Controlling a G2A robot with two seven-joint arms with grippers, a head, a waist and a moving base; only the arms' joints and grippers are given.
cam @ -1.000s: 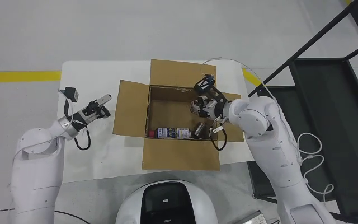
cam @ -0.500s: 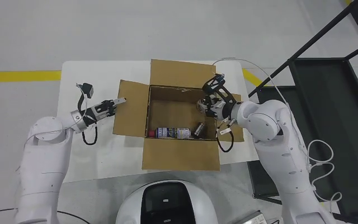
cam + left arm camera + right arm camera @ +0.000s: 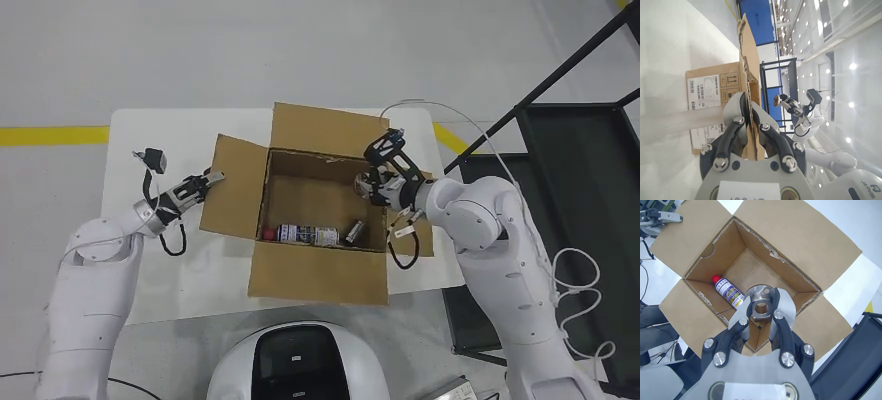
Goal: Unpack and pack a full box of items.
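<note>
Extraction step, by the look of it. Grips a steel flange point(image 3: 758, 292) by its hub in the right hand point(image 3: 762, 298), fingers narrowed onto the metal, just above the open cardboard box point(image 3: 800, 262). Pinches the box's side flap point(image 3: 749, 62) in the left hand point(image 3: 748, 102), fingers closed down on the corrugated edge.

To do it well:
- Raise the flange straight up until its disc is above the box wall nearest the right hand, then carry it outward to bare worktop point(image 3: 160, 140).
- Avoid tilting. Heavy-looking metal held by a short hub could probably twist between the pads.
- Hold the flap firm with the left hand, so as to stop the box sliding or tipping during the lift.
- Leave for later the red-capped spray can point(image 3: 728, 291) and the small metal fitting point(image 3: 354, 234), both lying on the box floor below the right hand.

Differs from a second ago as follows:
- Left hand: then out over the worktop and well apart from the cardboard, now biting the flap.
- Right hand: with the flange, shifted slightly away from the box's middle and toward the wall beside it.
- Box: turned a little on the worktop.
</note>
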